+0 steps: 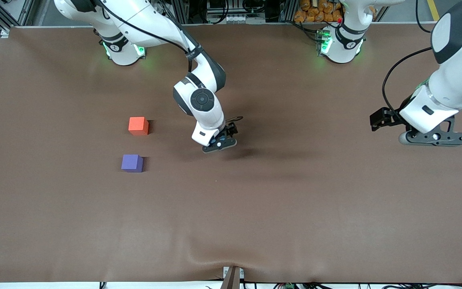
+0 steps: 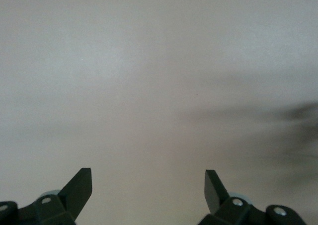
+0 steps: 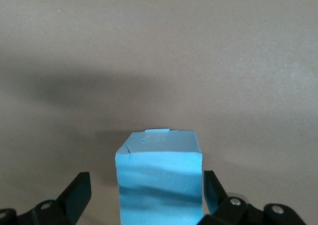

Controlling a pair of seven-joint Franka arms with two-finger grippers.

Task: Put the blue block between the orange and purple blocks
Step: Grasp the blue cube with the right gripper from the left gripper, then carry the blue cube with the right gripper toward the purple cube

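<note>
The blue block, a light sky-blue cube, stands between the fingers of my right gripper, which is open around it. One finger is close to the cube's side and the other stands clear of it. In the front view this gripper is low over the middle of the table and hides nearly all of the cube. The orange block and the purple block sit toward the right arm's end, the purple one nearer the front camera, with a gap between them. My left gripper is moving, open, at its own end, and its wrist view shows only bare table.
The brown table cover is wrinkled near the front edge. A small bracket sticks up at the middle of that edge. The arm bases stand along the back.
</note>
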